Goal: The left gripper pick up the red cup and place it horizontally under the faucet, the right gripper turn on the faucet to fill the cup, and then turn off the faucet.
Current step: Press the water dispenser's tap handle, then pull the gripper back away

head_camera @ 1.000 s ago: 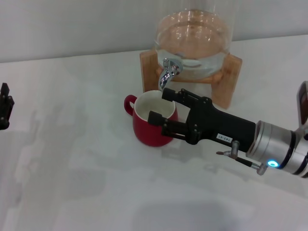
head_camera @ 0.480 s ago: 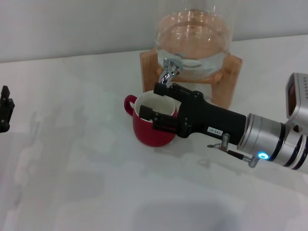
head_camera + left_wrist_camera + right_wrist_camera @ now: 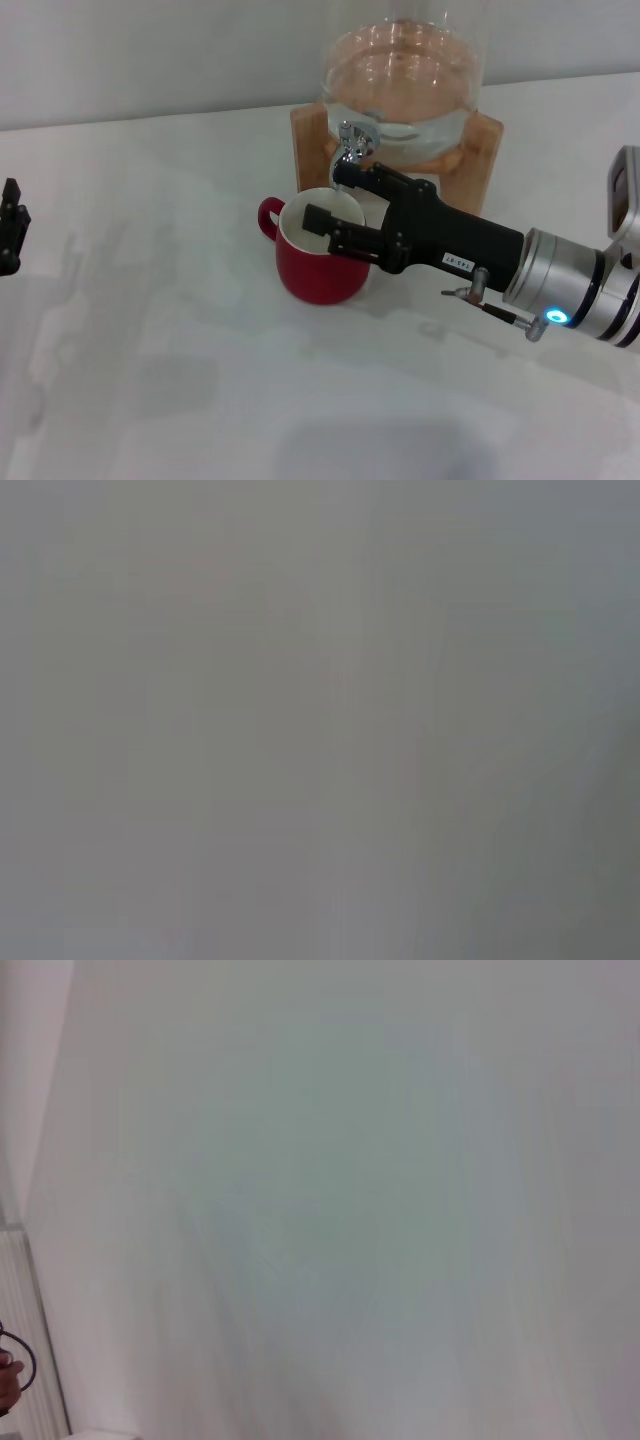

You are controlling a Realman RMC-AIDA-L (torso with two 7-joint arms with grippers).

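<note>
The red cup (image 3: 308,274) stands upright on the white table, its white inside facing up and its handle toward the left, just below the chrome faucet (image 3: 351,137). My right gripper (image 3: 331,196) reaches in from the right, open. Its upper finger lies right against the faucet's spout, and its lower finger hangs over the cup's mouth. My left gripper (image 3: 9,232) shows only partly at the far left edge, well away from the cup. Both wrist views show mostly blank surface, with a person's hand at the lower left edge of the right one.
The faucet is fitted to a clear glass jar (image 3: 402,80) holding water, which rests on a wooden stand (image 3: 309,140) at the back of the white table (image 3: 180,360).
My right gripper has moved from in front of the cup's rim toward the faucet's spout. The cup and the left gripper have stayed put.
</note>
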